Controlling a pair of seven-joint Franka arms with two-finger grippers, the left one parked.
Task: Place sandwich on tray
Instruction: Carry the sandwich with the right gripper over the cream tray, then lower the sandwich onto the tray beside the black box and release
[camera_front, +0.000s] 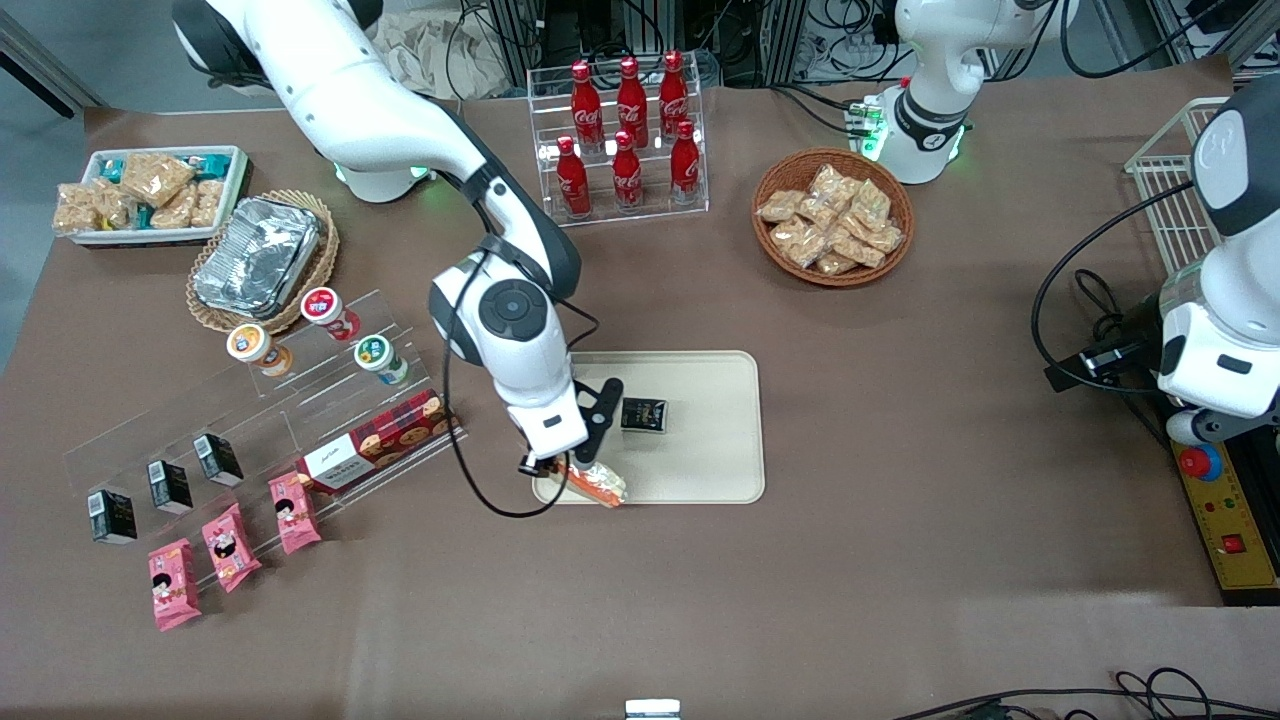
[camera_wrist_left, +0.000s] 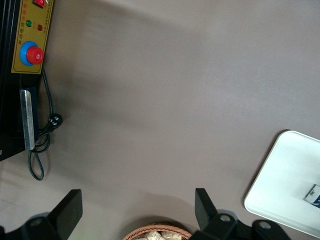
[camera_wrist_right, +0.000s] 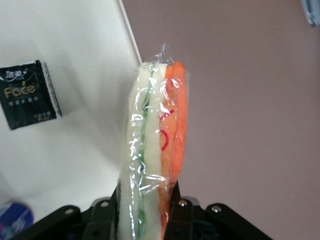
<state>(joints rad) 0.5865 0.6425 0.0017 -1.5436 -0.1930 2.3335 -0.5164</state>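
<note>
Over tray (camera_front: 700, 440) edge: jaws (camera_front: 560, 472) clamping sandwich (camera_front: 597, 484)

The working arm (camera_front: 400, 130) is glossy white in rounded segments, with black joint bands and a dark grey round cap on its wrist housing. A thin black cable loops from the wrist beside the tray (camera_front: 700, 440). Its tool (camera_front: 570, 470) has black fingers with visible screws.

Table cover: brown cloth (camera_front: 900, 450), fills most of the frame
Floor: grey (camera_front: 60, 40), upper left corner
Cables: black tangle (camera_front: 820, 40), top edge
</note>
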